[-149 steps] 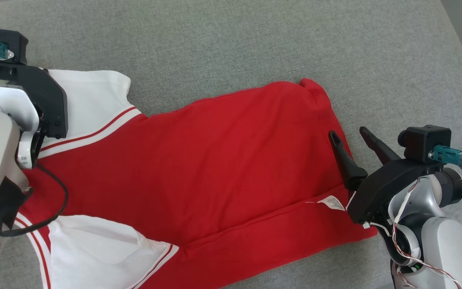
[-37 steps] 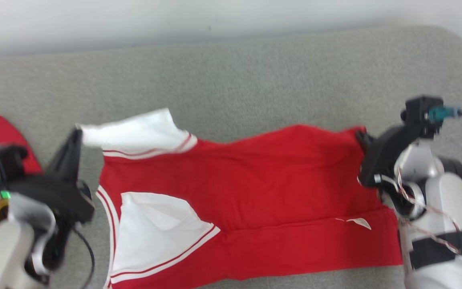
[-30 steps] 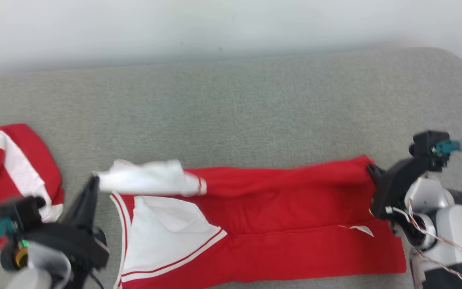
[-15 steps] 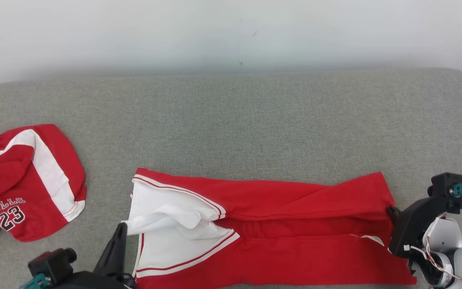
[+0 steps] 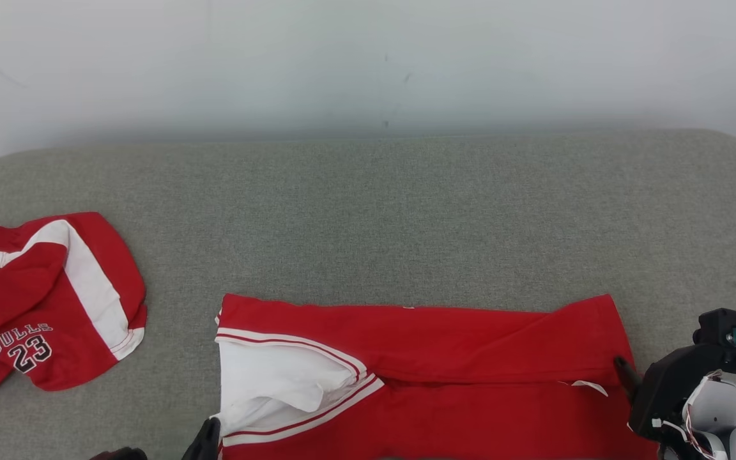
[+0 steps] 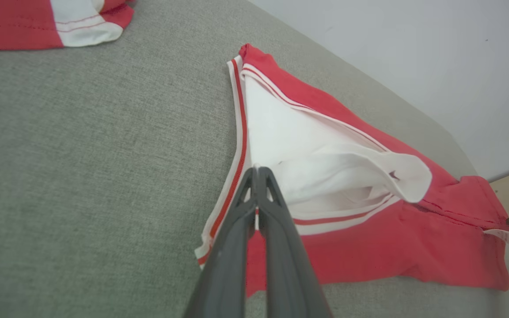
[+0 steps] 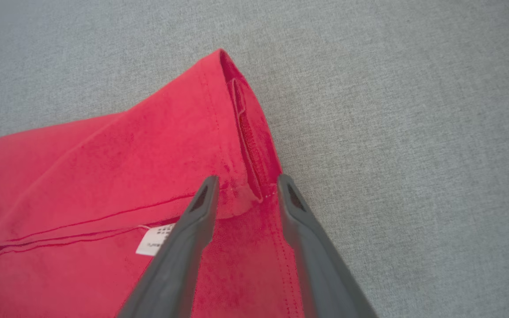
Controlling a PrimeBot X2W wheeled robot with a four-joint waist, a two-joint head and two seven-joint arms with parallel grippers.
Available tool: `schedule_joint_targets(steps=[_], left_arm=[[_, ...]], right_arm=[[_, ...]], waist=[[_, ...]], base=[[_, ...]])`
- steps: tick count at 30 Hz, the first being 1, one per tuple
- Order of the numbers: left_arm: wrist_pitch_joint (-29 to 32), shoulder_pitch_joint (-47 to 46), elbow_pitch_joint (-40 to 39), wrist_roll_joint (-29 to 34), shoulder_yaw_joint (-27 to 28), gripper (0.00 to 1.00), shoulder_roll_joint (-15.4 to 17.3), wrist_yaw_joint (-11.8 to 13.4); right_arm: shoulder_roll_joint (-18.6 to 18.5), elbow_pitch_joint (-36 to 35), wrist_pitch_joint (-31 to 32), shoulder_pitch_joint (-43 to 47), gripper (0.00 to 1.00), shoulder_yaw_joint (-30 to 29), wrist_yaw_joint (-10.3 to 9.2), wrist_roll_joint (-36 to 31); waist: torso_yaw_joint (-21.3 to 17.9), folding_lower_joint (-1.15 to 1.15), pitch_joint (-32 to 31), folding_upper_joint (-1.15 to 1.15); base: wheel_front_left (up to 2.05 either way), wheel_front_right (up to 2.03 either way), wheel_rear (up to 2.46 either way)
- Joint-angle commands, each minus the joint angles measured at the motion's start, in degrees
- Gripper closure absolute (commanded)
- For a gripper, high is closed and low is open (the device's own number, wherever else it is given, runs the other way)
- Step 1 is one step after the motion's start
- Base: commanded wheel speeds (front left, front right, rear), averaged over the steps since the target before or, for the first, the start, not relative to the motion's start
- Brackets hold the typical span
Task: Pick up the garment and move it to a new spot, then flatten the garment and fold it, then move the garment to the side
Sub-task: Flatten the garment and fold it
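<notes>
Garment point(image 5: 470, 338) lies half-folded at lower centre, left pincer point(image 6: 256, 170) clamped on it, right pincer point(image 7: 246, 179) apart; further folding and moving aside seemingly remain.

garment point(image 5: 457, 345): soft matt red knit cloth, white panels | counter point(image 5: 368, 211): coarse grey woven fabric, matt | jersey point(image 5: 48, 300) at 9 o'clock: same matt cloth | right end effector point(image 7: 246, 179) fingers point(image 7: 179, 251): smooth dark matt plastic

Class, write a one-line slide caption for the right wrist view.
Open right tool poised over a corner of the red garment on grey surface.
</notes>
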Motion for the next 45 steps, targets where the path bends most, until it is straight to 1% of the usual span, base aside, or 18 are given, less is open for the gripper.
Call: schedule_joint_targets(steps=[1,4,6,8,11,13,17,22,28,35,41,45], left_arm=[[-0.45,-0.36,0.79,1.19,-0.25,0.0,0.24,0.39],[-1.03,-0.81,2.62,3.66,-1.85,0.0,0.36,0.75],[-2.02,-0.78,3.53,6.08,-2.19,0.0,0.73,1.52],[-3.21,-0.41,3.6,8.3,-1.81,0.0,0.72,2.41],[-4.17,0.28,1.95,13.53,-0.03,0.0,1.09,3.13],[-4.22,0.83,-2.11,17.61,4.13,0.0,-0.2,3.01],[-4.15,4.05,-8.04,24.68,10.72,0.0,-2.41,1.63],[-4.17,7.39,-12.32,29.71,16.16,0.0,-4.74,-0.45],[-4.18,9.45,-14.64,32.58,19.18,0.0,-7.09,-2.08],[-4.18,9.15,-14.62,34.55,19.71,0.0,-8.54,-3.63],[-4.19,8.39,-14.41,35.78,19.92,0.0,-9.96,-4.48],[-4.19,8.5,-14.0,36.37,19.89,0.0,-10.66,-5.04]], right_arm=[[0.52,-0.07,-0.6,0.56,0.0,-0.47,-0.1,0.18],[0.93,-1.01,-1.31,1.22,0.0,-1.45,-0.1,0.65],[1.2,-1.95,-2.2,2.14,0.0,-2.6,-0.1,1.41],[1.48,-3.31,-3.32,3.45,0.0,-3.93,-0.1,2.2],[1.66,-5.11,-4.91,5.49,0.0,-6.06,-0.1,3.17],[1.75,-5.69,-5.65,6.64,0.0,-7.03,-0.1,4.48],[1.76,-5.35,-6.92,7.73,0.0,-7.76,-0.1,5.81],[1.72,-2.75,-7.07,6.36,0.0,-8.34,-0.1,5.78],[1.72,1.5,-5.67,3.21,0.0,-8.16,-0.1,2.95],[1.72,5.15,-4.27,-0.1,0.0,-9.94,-0.1,-0.4],[1.7,8.13,-3.55,-1.81,0.0,-10.67,-0.1,-2.92],[1.73,10.06,-1.62,-2.03,0.0,-11.23,-0.1,-5.3]], waist=[[0.28,0.0,-0.59,0.0],[0.41,0.0,-1.47,0.0],[0.58,0.0,-2.32,0.0],[0.79,0.0,-3.15,0.0],[1.15,0.0,-4.41,0.0],[1.36,0.0,-4.93,0.0],[1.47,0.0,-5.55,0.0],[1.82,0.0,-5.79,0.0],[2.87,0.0,-4.88,0.0],[4.31,0.0,-3.05,0.0],[5.9,0.0,-2.15,0.0],[6.74,0.0,-1.98,0.0]], base=[[0.0,0.0,0.0],[0.0,0.0,0.0],[0.0,0.0,0.0],[0.0,0.0,0.0],[0.0,0.0,0.0],[0.0,0.0,0.0],[0.0,0.0,0.0],[0.0,0.0,0.0],[0.0,0.0,0.0],[0.0,0.0,0.0],[0.0,0.0,0.0],[0.0,0.0,0.0]])
